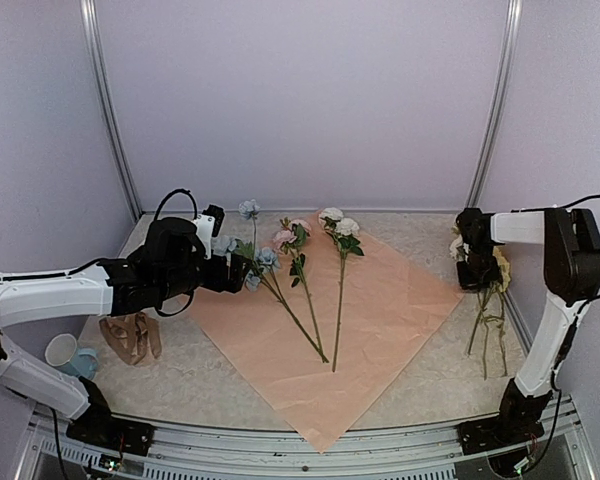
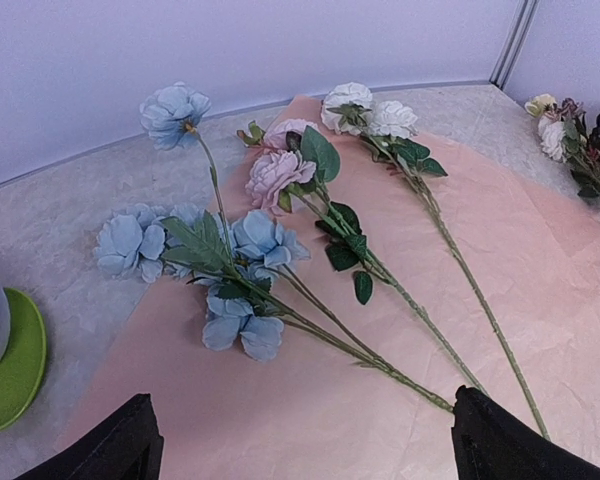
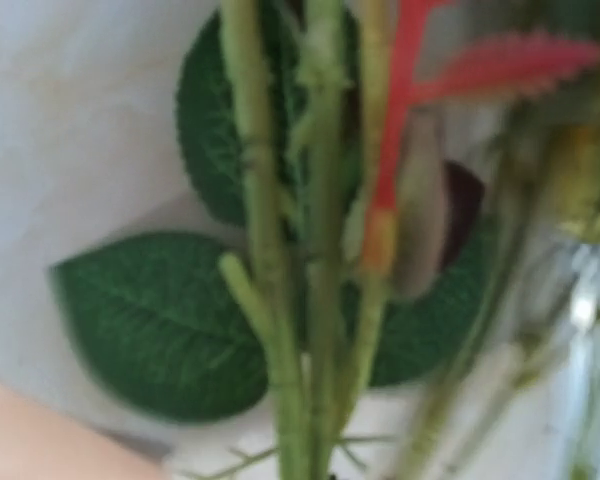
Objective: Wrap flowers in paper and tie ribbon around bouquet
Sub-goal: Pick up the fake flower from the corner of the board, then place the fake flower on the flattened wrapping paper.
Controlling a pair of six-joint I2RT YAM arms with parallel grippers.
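Right gripper [image 1: 476, 272]: hangs nose-down at the right edge of the table [image 1: 210, 385]. Its jaws are pressed together. The close view is blurred, but they seem to pinch the stems of the right-hand bunch [image 1: 490, 300].

Right-hand bunch: pale and yellowish blooms sit beside the gripper, and thin green stems trail toward the near edge. It lies off the paper, on the bare tabletop. The wrist view is filled with several upright green stems [image 3: 320, 250], broad green leaves [image 3: 160, 320] and one red sprig [image 3: 400, 120].

Left gripper [image 1: 242, 272]: raised over the left corner of the paper, jaws spread wide and holding nothing. Its two black fingers [image 2: 120, 450] frame the bottom of its own view.

Flowers [image 1: 300, 270]: three long stems lie loose on the paper.
- Blue stem [image 2: 240, 290]: leftmost. Some of its blooms spill over the paper's edge onto the table.
- Pink stem [image 2: 275, 175]: in the middle, crossing the blue one lower down.
- White stem [image 2: 365, 110]: on the right, lying apart from the other two.

Paper [image 1: 380, 310]: a large pinkish-beige sheet, flat and unfolded, set as a diamond with one corner toward the near edge.

Ribbon [image 1: 130, 337]: a tan heap on the table left of the paper, well apart from the flowers.

Cup [image 1: 62, 352]: white, near the left front corner, just beside the ribbon.
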